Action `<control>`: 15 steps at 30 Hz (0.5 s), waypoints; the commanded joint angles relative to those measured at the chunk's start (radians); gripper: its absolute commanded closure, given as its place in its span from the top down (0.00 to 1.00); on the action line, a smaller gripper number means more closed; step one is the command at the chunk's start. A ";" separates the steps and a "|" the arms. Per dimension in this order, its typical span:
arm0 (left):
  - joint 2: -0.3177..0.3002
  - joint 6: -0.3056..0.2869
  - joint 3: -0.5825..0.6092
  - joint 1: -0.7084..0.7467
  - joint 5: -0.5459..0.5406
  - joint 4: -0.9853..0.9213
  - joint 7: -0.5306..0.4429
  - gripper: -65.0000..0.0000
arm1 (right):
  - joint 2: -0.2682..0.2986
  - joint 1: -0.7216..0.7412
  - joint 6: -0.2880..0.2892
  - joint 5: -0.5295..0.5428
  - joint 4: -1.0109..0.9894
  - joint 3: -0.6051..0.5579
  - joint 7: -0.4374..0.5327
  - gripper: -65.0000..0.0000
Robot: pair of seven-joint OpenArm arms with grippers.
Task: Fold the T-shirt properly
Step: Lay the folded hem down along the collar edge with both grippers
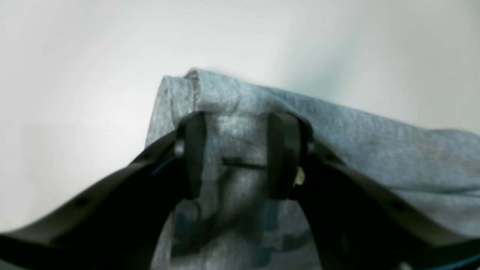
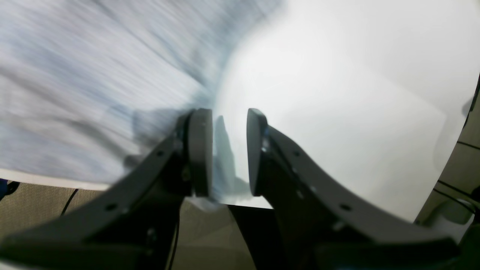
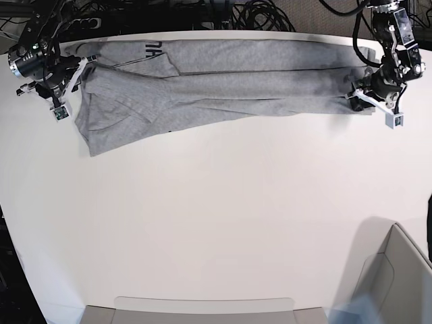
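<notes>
The grey T-shirt (image 3: 223, 88) lies stretched in a long band across the far side of the white table (image 3: 216, 216), with black lettering (image 3: 154, 47) showing near its top left. My left gripper (image 3: 356, 96) is at the shirt's right end. In the left wrist view this gripper (image 1: 239, 157) stands open, its fingers either side of a bunched corner of the T-shirt (image 1: 375, 142). My right gripper (image 3: 75, 73) is at the shirt's left end. Seen from the right wrist, it (image 2: 228, 150) is open over bare table, and the blurred T-shirt (image 2: 75, 75) sits just left of it.
A pale box (image 3: 398, 283) stands at the near right corner and a flat tray (image 3: 202, 310) lies along the near edge. Cables (image 3: 256, 13) run behind the table's far edge. Floor (image 2: 45, 202) shows past the table edge by the right gripper.
</notes>
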 commanded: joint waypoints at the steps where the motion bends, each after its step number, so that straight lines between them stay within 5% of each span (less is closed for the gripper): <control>1: -0.012 0.000 -0.009 -0.003 0.008 0.009 -0.002 0.43 | 0.013 0.005 0.010 0.000 0.014 0.004 0.001 0.25; 11: 0.009 -0.001 -0.031 -0.008 0.008 0.126 -0.002 0.35 | 0.010 0.019 0.010 0.001 0.014 0.004 -0.001 0.25; 15: 0.008 -0.003 -0.081 -0.008 -0.023 0.236 0.035 0.41 | 0.010 0.019 0.010 0.001 0.014 0.004 -0.001 0.25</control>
